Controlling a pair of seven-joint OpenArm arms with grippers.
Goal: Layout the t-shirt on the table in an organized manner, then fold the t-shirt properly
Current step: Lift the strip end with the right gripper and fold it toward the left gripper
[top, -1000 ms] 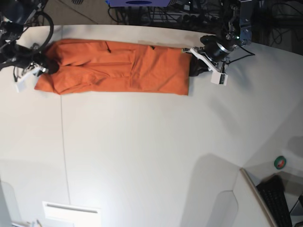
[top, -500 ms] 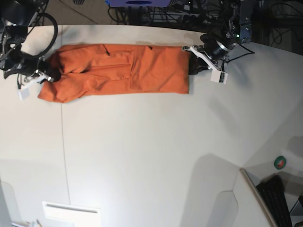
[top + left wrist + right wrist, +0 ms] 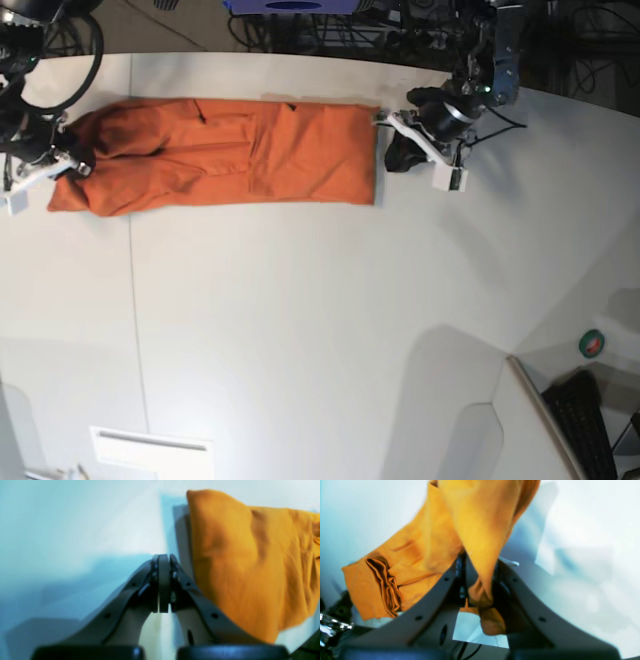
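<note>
T-shirt (image 3: 215,152): lies in a long folded strip at the table's (image 3: 320,330) far edge.
Right gripper (image 3: 480,590): pinching orange cloth at the strip's end, on the base view's left.
Left gripper (image 3: 163,585): pressed together on nothing, just beside the opposite end.
Handling: soft, light and limp; you'll see it sag and bunch. Take hold at corners or hem.
Obstacles: cables behind the table; a keyboard (image 3: 590,425) well apart.

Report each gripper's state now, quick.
Left gripper: shut, holding nothing, beside the t-shirt.
Right gripper: shut on the t-shirt's edge.
</note>
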